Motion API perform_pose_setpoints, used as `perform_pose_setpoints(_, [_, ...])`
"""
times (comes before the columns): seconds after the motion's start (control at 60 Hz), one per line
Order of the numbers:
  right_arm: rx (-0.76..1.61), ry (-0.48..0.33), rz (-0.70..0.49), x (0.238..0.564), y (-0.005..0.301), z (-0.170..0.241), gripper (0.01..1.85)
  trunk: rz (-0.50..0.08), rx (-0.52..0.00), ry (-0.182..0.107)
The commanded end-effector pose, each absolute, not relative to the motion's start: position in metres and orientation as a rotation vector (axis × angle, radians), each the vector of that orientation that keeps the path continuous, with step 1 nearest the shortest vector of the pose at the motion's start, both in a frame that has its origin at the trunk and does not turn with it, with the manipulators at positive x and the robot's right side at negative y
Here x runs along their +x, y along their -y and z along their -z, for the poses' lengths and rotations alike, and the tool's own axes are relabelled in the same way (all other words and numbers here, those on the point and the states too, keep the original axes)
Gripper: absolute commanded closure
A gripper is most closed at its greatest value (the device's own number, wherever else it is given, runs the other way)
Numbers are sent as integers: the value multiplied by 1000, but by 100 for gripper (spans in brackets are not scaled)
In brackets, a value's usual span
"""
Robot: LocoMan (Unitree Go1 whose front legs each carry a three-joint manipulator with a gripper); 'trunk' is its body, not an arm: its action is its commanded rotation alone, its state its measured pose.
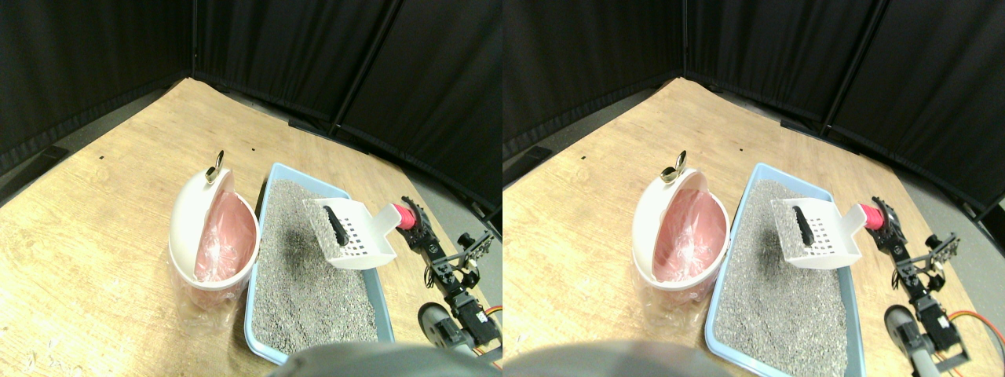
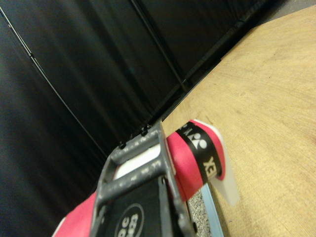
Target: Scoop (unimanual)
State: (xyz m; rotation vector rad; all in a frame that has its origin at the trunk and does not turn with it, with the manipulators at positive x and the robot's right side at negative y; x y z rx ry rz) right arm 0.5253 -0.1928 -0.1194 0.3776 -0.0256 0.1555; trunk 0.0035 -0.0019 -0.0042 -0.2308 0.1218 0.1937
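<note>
We are looking down at the wooden floor [image 1: 94, 236], and nearest to us the right manipulator [image 1: 451, 290] is reaching in from the lower right, its dark links and wires climbing toward the scoop. Its gripper [image 1: 414, 224] is sitting at the red wrapped handle [image 1: 402, 216] of the white slotted scoop [image 1: 353, 236]; in the wrist view the dark jaw frame [image 2: 140, 197] is lying right against that red handle [image 2: 185, 163], which carries a black band, but we cannot tell whether the fingers are clamped on it, together or apart. The scoop is hanging tilted above the right side of the light blue litter tray [image 1: 263, 184], clear of the grey litter [image 1: 306, 290], and there is a dark patch on the grains beside it. Inside the scoop a dark elongated lump [image 1: 338, 226] is lying on the slotted base. Just beside the tray on its left, a white bin [image 1: 184, 228] lined with a pink bag [image 1: 224, 239] is standing, touching or nearly touching the tray's wall. A small metallic clip [image 1: 213, 171] is sticking up from the bin's far rim. Beyond all this the floor is running out to black curtains [image 1: 314, 55] that are closing the space at the back.
</note>
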Motion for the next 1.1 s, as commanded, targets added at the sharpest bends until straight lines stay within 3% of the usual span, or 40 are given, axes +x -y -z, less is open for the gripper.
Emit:
perform_pose_setpoints(0.017, [477,98,-150,528,191,115,180,-200,-237,-93])
perform_pose_setpoints(0.083, [528,59,-79,527,189,118,180,-198,-234,-91])
perform_pose_setpoints(0.217, [512,25,-68,525,186,123,180,-196,-233,-91])
perform_pose_setpoints(0.617, [530,1,-57,527,188,133,180,-192,-232,-94])
perform_pose_setpoints(0.9, [808,-8,8,531,185,144,180,-190,-230,-93])
perform_pose_setpoints(1.1, [770,-1,-16,532,184,144,180,-191,-231,-93])
